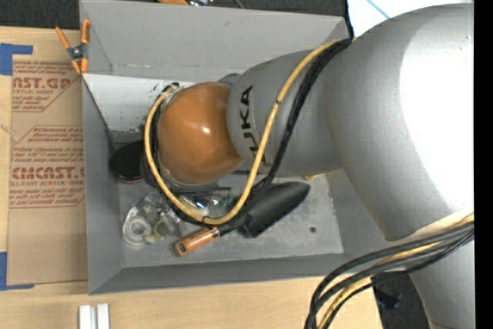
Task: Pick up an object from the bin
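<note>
Gripper beneath glossy orange dome cover (pixel 192 135), low over left half of the bin (pixel 223 31); open or closed, cannot tell. Step, judged: poised for grasp, target uncertain. Nearest candidates:
- matte black disc (pixel 127 160), left wall
- clear glassy pieces (pixel 142 226), front-left corner
- copper tube (pixel 196 240) and black tapered piece (pixel 273 208), front edge

Next calls for closing, then a straight lift.

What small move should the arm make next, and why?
Probably a small straight lift. The orange wrist cover sits low in the bin, hiding what lies under it, with a black disc, clear plastic bits and a copper tube close around; rising would show whether anything came up.
</note>
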